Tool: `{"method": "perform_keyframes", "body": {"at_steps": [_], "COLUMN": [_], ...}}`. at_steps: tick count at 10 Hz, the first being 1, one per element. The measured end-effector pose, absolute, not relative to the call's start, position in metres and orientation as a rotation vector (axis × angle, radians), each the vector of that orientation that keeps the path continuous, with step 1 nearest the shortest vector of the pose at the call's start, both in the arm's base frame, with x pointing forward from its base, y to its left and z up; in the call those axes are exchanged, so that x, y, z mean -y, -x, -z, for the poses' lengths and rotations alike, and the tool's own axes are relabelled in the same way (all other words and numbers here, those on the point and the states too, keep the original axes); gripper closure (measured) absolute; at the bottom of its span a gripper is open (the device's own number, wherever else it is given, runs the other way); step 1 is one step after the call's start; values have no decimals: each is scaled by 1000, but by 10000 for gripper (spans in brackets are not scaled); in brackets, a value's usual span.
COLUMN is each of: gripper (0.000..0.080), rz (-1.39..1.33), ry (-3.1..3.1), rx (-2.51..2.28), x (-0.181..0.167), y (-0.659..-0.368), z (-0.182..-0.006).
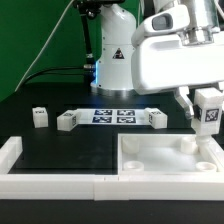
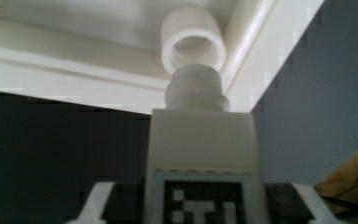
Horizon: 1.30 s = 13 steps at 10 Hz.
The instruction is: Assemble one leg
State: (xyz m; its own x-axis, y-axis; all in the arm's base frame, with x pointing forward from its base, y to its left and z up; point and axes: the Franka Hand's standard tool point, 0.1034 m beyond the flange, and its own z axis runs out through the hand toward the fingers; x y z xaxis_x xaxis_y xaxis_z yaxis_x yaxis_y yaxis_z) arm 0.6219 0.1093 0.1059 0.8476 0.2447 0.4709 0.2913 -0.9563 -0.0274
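Observation:
My gripper (image 1: 207, 108) is shut on a leg (image 1: 210, 115), a chunky white block with a square tag, and holds it upright over the right corner of the white square top (image 1: 150, 160). In the wrist view the leg (image 2: 202, 140) runs away from my gripper (image 2: 202, 205), tag towards the camera. Its round peg end lies just short of a round corner socket (image 2: 197, 45) of the top (image 2: 69, 60). Three more legs lie on the black table: two at the exterior view's left (image 1: 40, 117) (image 1: 67, 121) and one right of the middle (image 1: 158, 119).
The marker board (image 1: 112, 116) lies flat between the loose legs. A low white wall (image 1: 40, 178) runs along the front and up the exterior view's left side. The arm's white base (image 1: 115, 60) stands behind the board.

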Motion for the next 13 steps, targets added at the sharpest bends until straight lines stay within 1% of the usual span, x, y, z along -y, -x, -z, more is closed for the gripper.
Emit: {"method": "perform_keyframes", "body": {"at_steps": [1, 5, 7, 13], "gripper": [511, 511, 511, 511], "rz": [755, 797, 782, 753], "ry": [2922, 2917, 2916, 2923], "rx": [425, 428, 437, 417], "x": [-109, -108, -113, -109], "y": [-623, -623, -620, -622], "z": [-108, -105, -95, -77]}}
